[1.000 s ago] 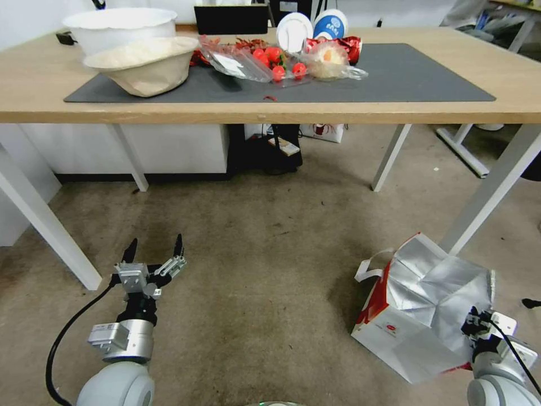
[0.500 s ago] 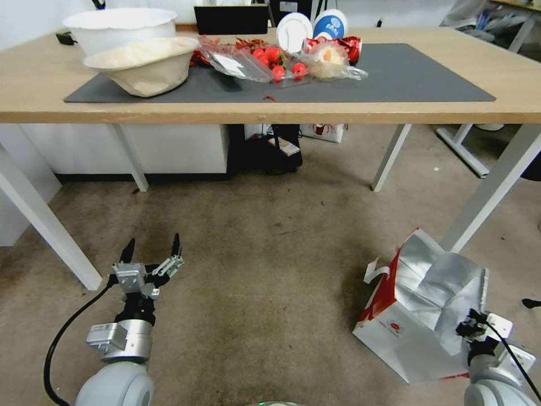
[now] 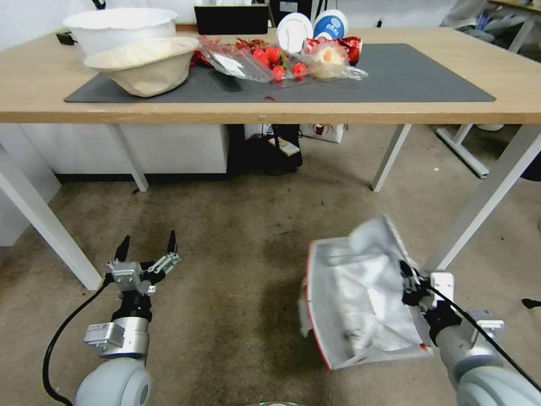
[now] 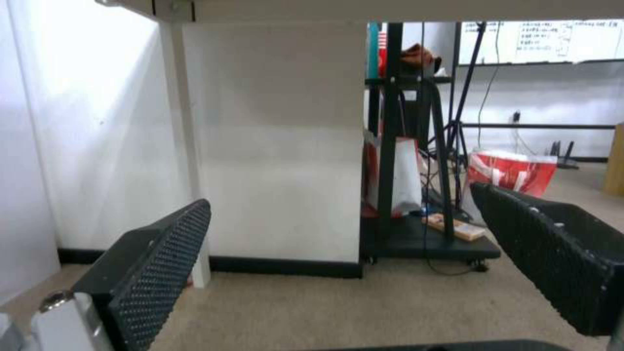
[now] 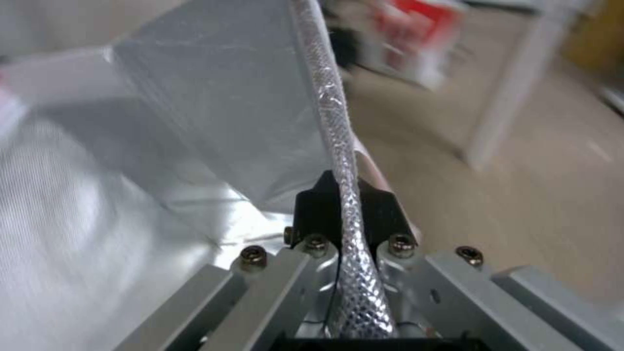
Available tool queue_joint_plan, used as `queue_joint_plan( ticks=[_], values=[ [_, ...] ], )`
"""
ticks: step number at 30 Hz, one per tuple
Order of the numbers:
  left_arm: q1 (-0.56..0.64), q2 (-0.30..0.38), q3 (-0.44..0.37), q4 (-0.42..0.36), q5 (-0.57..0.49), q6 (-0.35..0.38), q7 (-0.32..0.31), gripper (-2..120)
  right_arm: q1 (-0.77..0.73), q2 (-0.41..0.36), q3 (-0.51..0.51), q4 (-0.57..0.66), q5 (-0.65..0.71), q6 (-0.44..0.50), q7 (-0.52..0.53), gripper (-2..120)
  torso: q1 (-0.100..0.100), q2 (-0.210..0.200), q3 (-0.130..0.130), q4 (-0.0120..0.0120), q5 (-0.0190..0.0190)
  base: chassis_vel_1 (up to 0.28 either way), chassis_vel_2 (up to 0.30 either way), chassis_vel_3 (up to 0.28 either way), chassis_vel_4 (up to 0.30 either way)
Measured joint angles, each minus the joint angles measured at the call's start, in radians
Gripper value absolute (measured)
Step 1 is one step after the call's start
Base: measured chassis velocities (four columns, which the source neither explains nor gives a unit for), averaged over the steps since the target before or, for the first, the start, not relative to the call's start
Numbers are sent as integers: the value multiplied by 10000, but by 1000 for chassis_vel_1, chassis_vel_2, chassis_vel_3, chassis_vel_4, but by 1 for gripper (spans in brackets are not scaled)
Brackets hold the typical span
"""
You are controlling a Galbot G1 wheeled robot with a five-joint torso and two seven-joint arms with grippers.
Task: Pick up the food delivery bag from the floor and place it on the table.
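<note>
The food delivery bag (image 3: 360,304) hangs lifted and tilted at the lower right of the head view, its silver foil lining facing me and a red panel along its left edge. My right gripper (image 3: 407,277) is shut on the bag's upper right rim. In the right wrist view the foil rim (image 5: 328,112) runs between the closed black fingers (image 5: 312,207). My left gripper (image 3: 146,248) hovers low over the carpet at the lower left, open and empty, its pads (image 4: 163,263) wide apart. The light-wood table (image 3: 34,84) with its dark grey mat (image 3: 417,73) spans the top.
On the table's left half sit a white bowl (image 3: 121,28) and a beige fabric basket (image 3: 143,65), with bags of red fruit (image 3: 276,59) at the middle and plates at the back, just right of centre. White table legs (image 3: 490,189) stand just right of the bag and at the left (image 3: 45,225). A black stand (image 3: 273,149) sits under the table.
The right gripper has swung up and to the left with the bag, which has risen off the floor and turned its open foil mouth toward me. The left arm has barely shifted.
</note>
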Motion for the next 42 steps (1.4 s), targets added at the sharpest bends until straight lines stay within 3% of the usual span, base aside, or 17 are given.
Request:
queue_joint_plan(
  ticks=[2,3,5,6,8,21,30,39,42],
  values=[
    [-109,82,-47,29,-23,-77,66,100,50,-1436,346,585,281,-3,-1671,0,0,0,0,-2,1,0,0,0,0],
    [-109,82,-47,29,-23,-77,66,100,50,-1436,346,585,281,-3,-1671,0,0,0,0,-2,1,0,0,0,0],
    [-180,123,-81,38,-23,-77,80,100,170,-2795,507,984,868,-11,-2621,0,0,0,0,0,2,0,0,0,0],
    [-180,123,-81,38,-23,-77,80,100,170,-2795,507,984,868,-11,-2621,0,0,0,0,0,2,0,0,0,0],
    [-182,184,-170,23,-103,-63,40,100,79,-4148,622,1316,1552,-46,-3115,0,0,0,0,-1,-1,0,0,0,0],
    [-185,327,-469,-80,-416,-215,74,100,488,-6879,1760,1802,3637,232,-4029,0,1,0,0,0,-2,0,0,0,0],
    [-50,317,-635,-191,-571,-83,325,100,533,-6900,1749,1784,3769,562,-4234,0,3,59,23,-1,0,0,0,0,0],
    [166,339,-578,-485,-471,338,142,100,456,-6742,1650,1763,4240,510,-4133,0,14,368,316,-1,-1,0,0,0,0],
    [261,352,-554,-607,-452,375,81,100,404,-6845,1652,1754,4368,556,-4142,0,35,596,531,0,0,0,0,0,0]
  ],
)
